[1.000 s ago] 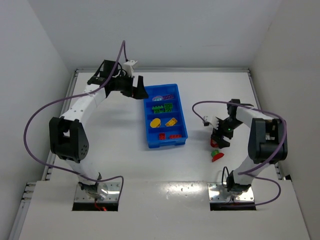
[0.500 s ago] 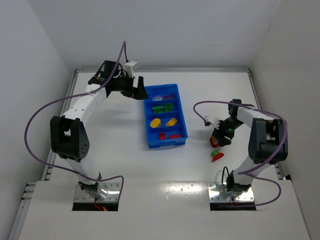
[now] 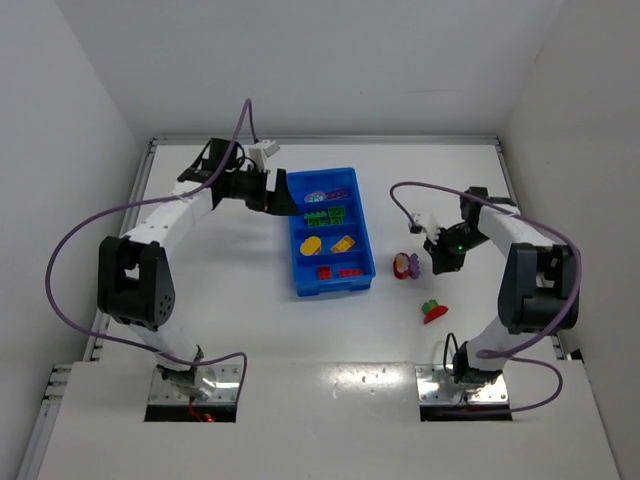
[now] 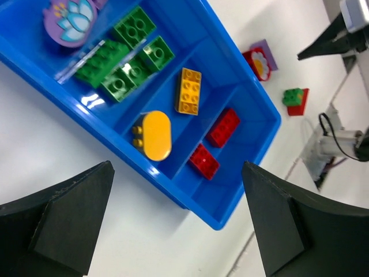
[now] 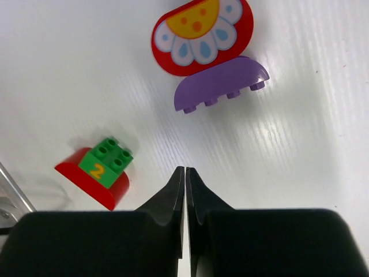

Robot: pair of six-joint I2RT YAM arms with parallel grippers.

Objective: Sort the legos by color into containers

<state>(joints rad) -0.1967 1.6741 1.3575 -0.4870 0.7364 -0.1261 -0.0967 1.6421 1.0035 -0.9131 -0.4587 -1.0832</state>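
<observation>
Glossy plastic tray (image 3: 335, 288), probably plastic legos (image 4: 188, 90)

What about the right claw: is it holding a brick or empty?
Shut and empty: the right gripper has its jaws pressed together, nothing between; the red flower piece lies apart ahead.

White table (image 3: 260, 320): blue tray (image 3: 335, 287), red-purple piece (image 3: 406, 265), green-red piece (image 3: 433, 311).

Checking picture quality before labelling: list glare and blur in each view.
Top external: sharp, a sheen along the near table. Left wrist: white glare streaks on the blue tray beside the green legos; the left gripper shows as dark silhouettes. Right wrist: soft sheen on the table near the purple lego.
</observation>
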